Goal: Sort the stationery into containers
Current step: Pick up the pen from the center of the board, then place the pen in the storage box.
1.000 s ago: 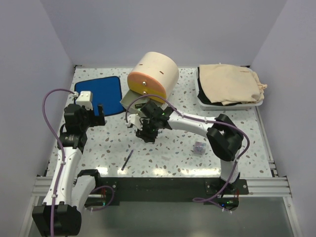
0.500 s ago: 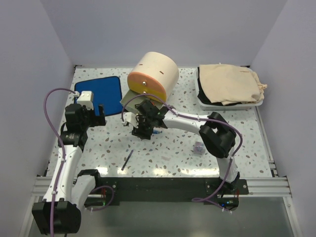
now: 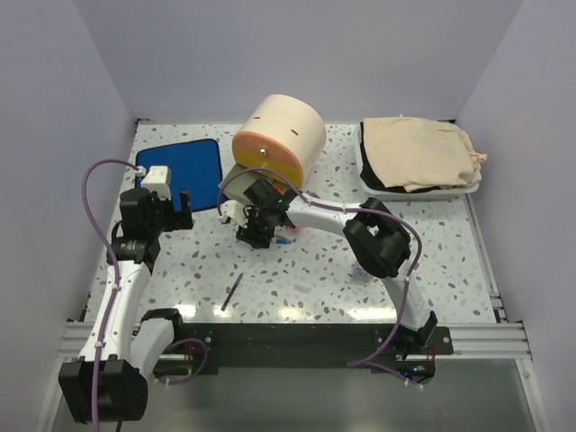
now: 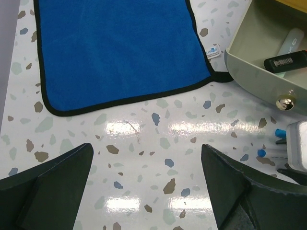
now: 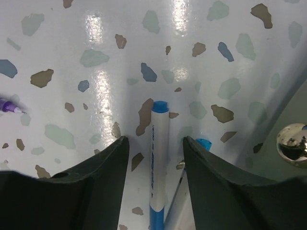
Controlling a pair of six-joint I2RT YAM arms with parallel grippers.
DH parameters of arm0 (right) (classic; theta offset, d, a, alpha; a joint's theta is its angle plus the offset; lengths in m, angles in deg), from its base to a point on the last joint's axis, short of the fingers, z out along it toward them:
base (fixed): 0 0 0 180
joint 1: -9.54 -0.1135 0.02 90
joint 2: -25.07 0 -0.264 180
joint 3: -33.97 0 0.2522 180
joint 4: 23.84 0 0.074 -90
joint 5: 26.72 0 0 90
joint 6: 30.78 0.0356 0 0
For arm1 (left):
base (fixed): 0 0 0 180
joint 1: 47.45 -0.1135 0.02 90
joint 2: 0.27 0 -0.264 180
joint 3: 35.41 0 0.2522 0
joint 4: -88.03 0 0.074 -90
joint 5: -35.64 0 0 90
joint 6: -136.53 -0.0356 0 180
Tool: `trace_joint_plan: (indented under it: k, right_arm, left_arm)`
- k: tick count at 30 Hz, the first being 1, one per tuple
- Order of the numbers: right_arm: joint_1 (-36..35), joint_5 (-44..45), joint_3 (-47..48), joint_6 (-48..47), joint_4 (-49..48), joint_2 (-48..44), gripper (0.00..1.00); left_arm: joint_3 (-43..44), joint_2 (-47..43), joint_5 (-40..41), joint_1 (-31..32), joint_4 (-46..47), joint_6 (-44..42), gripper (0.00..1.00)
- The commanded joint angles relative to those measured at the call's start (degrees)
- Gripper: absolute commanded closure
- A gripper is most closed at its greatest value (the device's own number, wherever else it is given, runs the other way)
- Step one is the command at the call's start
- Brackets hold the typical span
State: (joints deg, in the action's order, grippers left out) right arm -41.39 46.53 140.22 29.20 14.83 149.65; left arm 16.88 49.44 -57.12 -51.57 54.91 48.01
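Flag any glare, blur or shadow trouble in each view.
Left wrist: white glare patches on the table, near fingers dark and soft. Right wrist: glare streaks up top, blue-tipped pen fairly sharp, its fingers black blurs. Top external: even light, faint sheen along the table's near edge, nothing washed out.

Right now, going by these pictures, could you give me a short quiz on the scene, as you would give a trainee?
1. True or false: the right gripper has a finger on either side of a blue-tipped pen lying on the table.
2. What lies inside the pulled-out grey drawer?
A) a black barcoded item
B) scissors
C) nothing
3. Fill in: the left gripper, above the table near the blue cloth, is ___ (open or shut).

Key: 1 true; 2 A; 3 open.
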Motion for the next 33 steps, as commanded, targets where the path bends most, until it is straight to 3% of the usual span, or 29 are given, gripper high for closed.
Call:
trace_joint_plan:
  k: [1, 5, 8, 14, 21, 27, 33]
  right_arm:
    - [0.49, -3.1, 1.38, -2.5, 5.15, 1.55, 0.57]
    - [0.31, -3.81, 0.42, -2.94, 6.73, 0.68, 0.87]
    - [-0.21, -3.9, -0.99, -3.03, 7.26, -1.43, 1.0]
    - [-1.62, -4.25, 0.41, -2.5, 11.56, -7.67, 1.0]
    - [-2.24, -1.8, 9.79, -1.62, 18.94, -14.62, 1.0]
    - [-1.89, 4.26, 18.24, -4.6, 20.45, -13.48, 1.0]
    - [0.84, 9.28, 25.98, -4.79, 18.34, -6.72, 1.0]
  left_arm:
    - [0.41, 0.21, -0.66, -0.63, 1.95, 0.55, 0.0]
    - [0.41, 0.3, -0.75, -0.89, 1.95, 0.55, 0.0]
    - [0.33, 0.3, -0.75, -0.98, 2.13, 0.55, 0.0]
    - [-0.11, -1.02, -0.84, -1.15, 2.83, 0.28, 0.0]
    - [-0.82, -3.3, -0.84, -1.24, 3.89, 0.02, 0.0]
    - [-0.73, -4.27, -0.93, -1.15, 3.1, 0.11, 0.0]
    - [-0.47, -4.01, -2.16, -0.98, 3.27, 0.81, 0.0]
